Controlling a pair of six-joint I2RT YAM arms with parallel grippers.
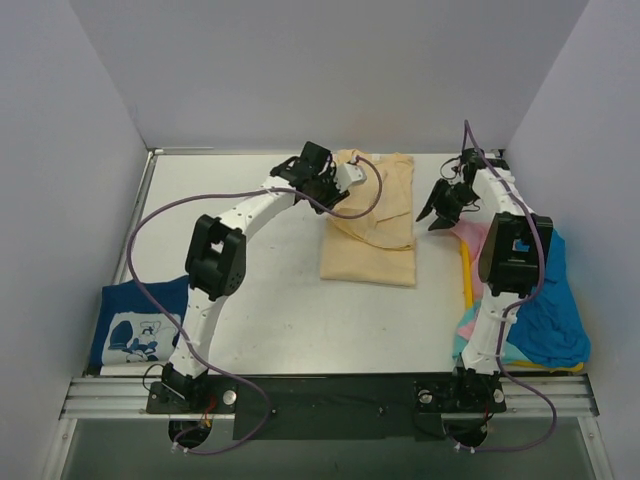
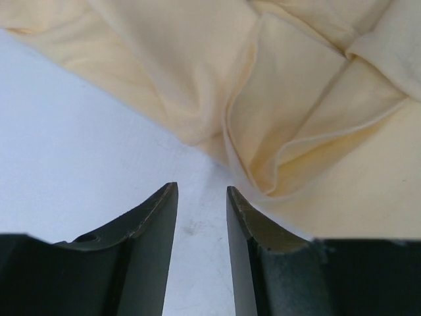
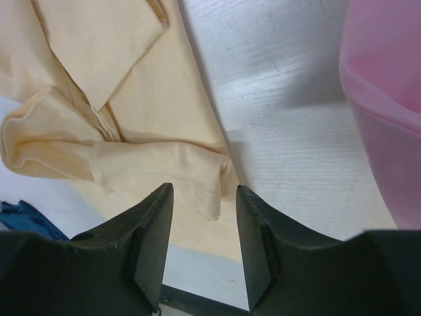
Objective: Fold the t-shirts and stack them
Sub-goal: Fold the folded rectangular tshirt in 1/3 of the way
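Observation:
A tan t-shirt [image 1: 370,220] lies partly folded at the table's middle back, its upper part rumpled. My left gripper [image 1: 335,185] hovers at its left edge, open; in the left wrist view the gripper [image 2: 202,191] has only bare table between its fingers, with tan folds [image 2: 296,118] just ahead. My right gripper [image 1: 437,210] stands open off the shirt's right edge; in the right wrist view the gripper [image 3: 204,191] is above a tan sleeve hem [image 3: 197,178] without holding it. A navy t-shirt with white cartoon print [image 1: 140,325] lies folded at the front left.
A loose heap at the right holds pink cloth [image 1: 470,235], bright blue cloth [image 1: 550,300], a teal edge [image 1: 465,340] and a yellow strip [image 1: 466,275]. Pink cloth [image 3: 388,118] fills the right wrist view's right side. Grey walls close in the table.

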